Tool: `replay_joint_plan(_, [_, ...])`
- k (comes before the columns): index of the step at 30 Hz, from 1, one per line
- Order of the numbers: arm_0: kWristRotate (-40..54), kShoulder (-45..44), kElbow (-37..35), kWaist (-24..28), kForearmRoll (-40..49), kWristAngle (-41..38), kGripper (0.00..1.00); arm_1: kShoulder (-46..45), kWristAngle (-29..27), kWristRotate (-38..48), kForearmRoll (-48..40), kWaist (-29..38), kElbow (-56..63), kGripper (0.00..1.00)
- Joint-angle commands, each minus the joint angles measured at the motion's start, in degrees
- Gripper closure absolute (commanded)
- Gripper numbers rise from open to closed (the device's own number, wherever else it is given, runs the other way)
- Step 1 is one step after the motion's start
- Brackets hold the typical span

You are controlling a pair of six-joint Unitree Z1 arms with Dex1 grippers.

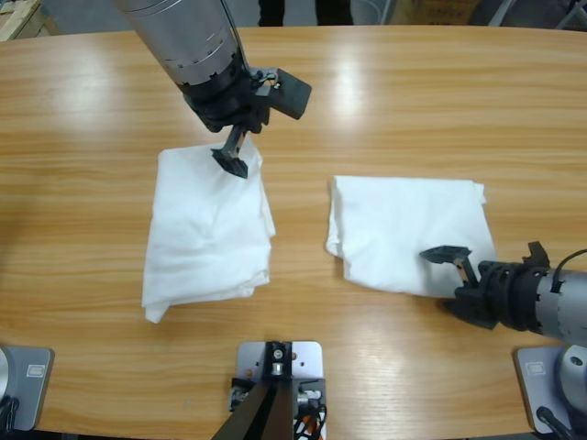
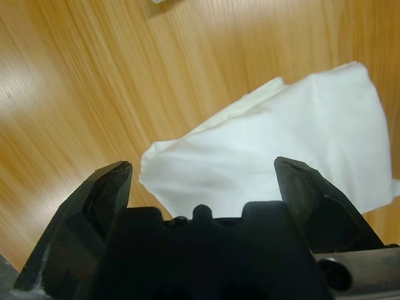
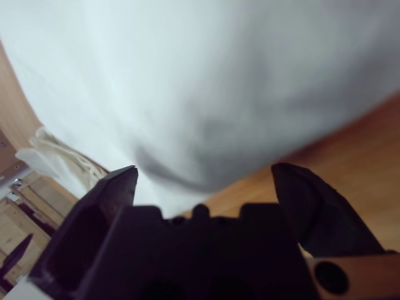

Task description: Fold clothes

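Two folded white cotton T-shirts on wooden worktop (image 1: 385, 101): left gripper (image 1: 236, 158) over left shirt (image 1: 206, 238), right gripper (image 1: 454, 261) at right shirt (image 1: 404, 229); both jaws apart.

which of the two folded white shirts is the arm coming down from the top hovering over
The left-hand shirt: that arm's gripper hangs over its far edge. The right-hand shirt has the other arm's gripper at its near edge.

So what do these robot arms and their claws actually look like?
Both are silver-grey metal tubes with ribbed rings. The left arm and right arm each end in a black wrist block and two black wedge-shaped jaws: left gripper, right gripper. A thin black cable runs by the right one.
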Motion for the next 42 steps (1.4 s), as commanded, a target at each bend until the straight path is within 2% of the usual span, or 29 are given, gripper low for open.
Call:
replay_joint_plan(1, [0.3,2.6,1.1,-0.8,1.5,0.7,0.119,3.5,-6.0,-2.9,-7.5,0.7,3.8,0.128])
replay_joint_plan(5, [0.3,2.6,1.1,-0.8,1.9,0.7,0.119,6.3,-6.7,-4.1,-13.1,0.6,5.2,0.128])
replay_joint_plan(7, [0.2,2.6,1.2,-0.8,2.1,0.7,0.119,8.6,-6.5,-7.9,-15.3,0.6,5.5,0.128])
replay_joint_plan(13, [0.0,2.7,1.4,-0.8,3.6,0.7,0.119,8.1,-8.3,-17.3,-14.3,0.3,6.5,0.135])
replay_joint_plan(19, [0.0,2.6,1.4,-0.8,3.9,0.7,0.119,10.7,-7.7,-24.5,-13.2,-1.2,6.5,0.138])
replay_joint_plan(23, [0.0,2.4,1.4,-0.8,4.2,0.7,0.119,12.5,-6.6,-32.5,-13.1,-4.7,5.9,0.139])
replay_joint_plan(27, [0.0,2.0,1.5,-0.8,5.2,0.7,0.119,12.5,-3.7,-43.0,-12.4,-13.3,4.8,0.147])
replay_joint_plan(31, [0.0,1.7,1.8,-0.6,6.5,0.7,0.119,12.7,0.3,-53.4,-1.4,-23.1,-1.6,0.147])
replay_joint_plan(34, [0.0,1.7,2.0,-0.5,7.1,0.7,0.119,16.4,3.7,-61.6,8.3,-29.1,-10.1,0.142])
replay_joint_plan(39, [-0.3,1.5,2.0,-0.5,7.7,0.7,0.119,22.7,5.8,-74.8,21.5,-33.3,-25.0,0.142])
replay_joint_plan(42, [-1.6,1.4,1.9,-0.5,7.7,0.6,0.119,23.4,5.9,-82.3,24.4,-33.5,-29.5,0.138])
